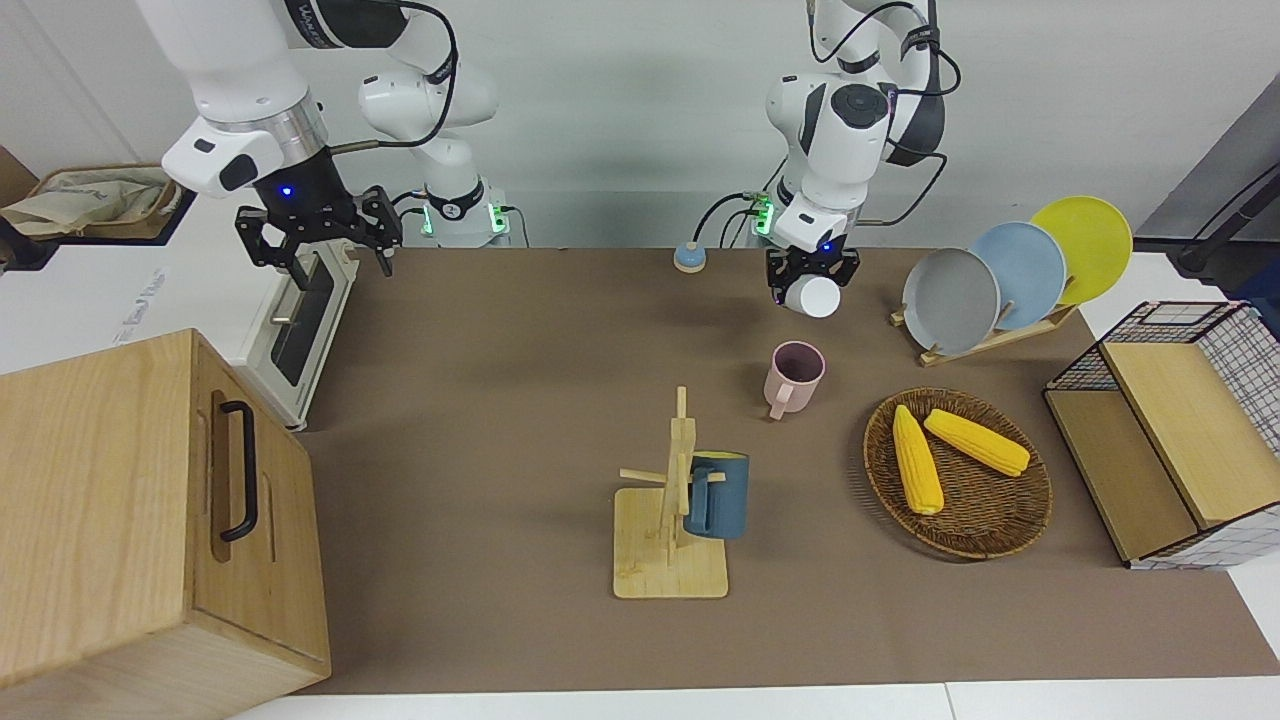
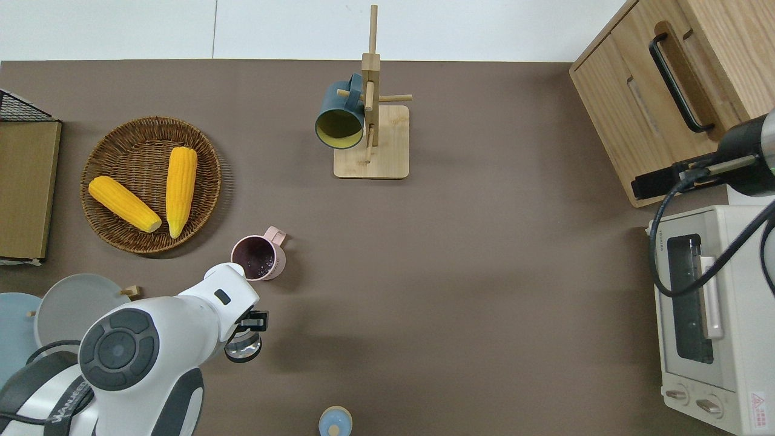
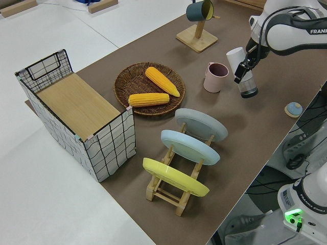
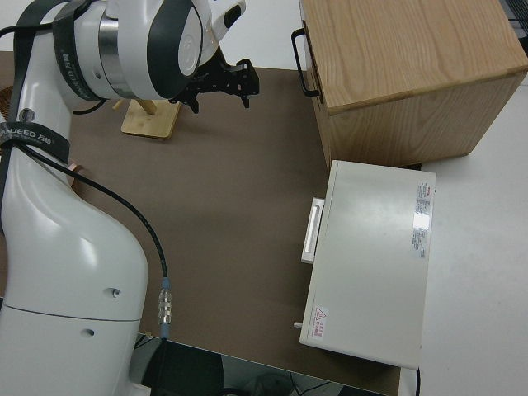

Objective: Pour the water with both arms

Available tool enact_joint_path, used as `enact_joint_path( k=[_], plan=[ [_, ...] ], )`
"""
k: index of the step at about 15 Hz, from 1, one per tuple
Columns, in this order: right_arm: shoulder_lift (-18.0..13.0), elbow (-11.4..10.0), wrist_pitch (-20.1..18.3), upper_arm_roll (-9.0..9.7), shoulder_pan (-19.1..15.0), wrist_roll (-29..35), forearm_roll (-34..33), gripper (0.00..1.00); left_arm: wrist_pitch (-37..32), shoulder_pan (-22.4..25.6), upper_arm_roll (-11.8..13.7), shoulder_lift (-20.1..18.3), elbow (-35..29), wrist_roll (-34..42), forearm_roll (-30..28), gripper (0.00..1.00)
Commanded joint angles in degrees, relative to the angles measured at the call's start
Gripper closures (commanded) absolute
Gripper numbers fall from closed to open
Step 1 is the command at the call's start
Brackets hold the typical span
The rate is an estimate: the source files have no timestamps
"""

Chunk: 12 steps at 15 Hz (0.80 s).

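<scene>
My left gripper (image 1: 812, 281) is shut on a white container with a clear lower part and holds it nearly upright over the brown mat, between the pink mug (image 1: 795, 375) and a small blue bell (image 1: 688, 257). The container also shows in the overhead view (image 2: 243, 349) and in the left side view (image 3: 248, 87), with the left gripper (image 3: 244, 70) around its upper part. The pink mug (image 2: 257, 258) stands upright on the mat, its inside dark. My right arm is parked, its gripper (image 1: 318, 247) open and empty.
A wooden mug tree (image 1: 672, 520) carries a blue mug (image 1: 717, 495). A wicker basket (image 1: 1000, 535) holds two corn cobs. A plate rack (image 1: 990, 340), a wire basket (image 1: 1240, 330), a wooden cabinet (image 1: 120, 520) and a toaster oven (image 2: 705, 351) line the table's ends.
</scene>
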Motion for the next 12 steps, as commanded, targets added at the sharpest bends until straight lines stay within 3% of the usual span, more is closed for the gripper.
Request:
enact_joint_path(
  k=[1, 6, 12],
  plan=[
    [-0.31, 0.18, -0.96, 0.12, -0.23, 0.74, 0.07, 0.015, 2.43, -0.26, 0.79, -3.96, -1.95, -1.45, -1.16, 1.00],
    [-0.31, 0.18, -0.87, 0.12, -0.23, 0.65, 0.07, 0.015, 7.78, 4.74, 0.79, -4.75, -1.95, -2.59, -0.37, 1.00],
    [-0.31, 0.18, -0.96, 0.12, -0.23, 0.65, 0.07, 0.015, 21.40, 12.20, 0.61, -4.14, 1.11, -3.22, -0.28, 1.00]
  ],
)
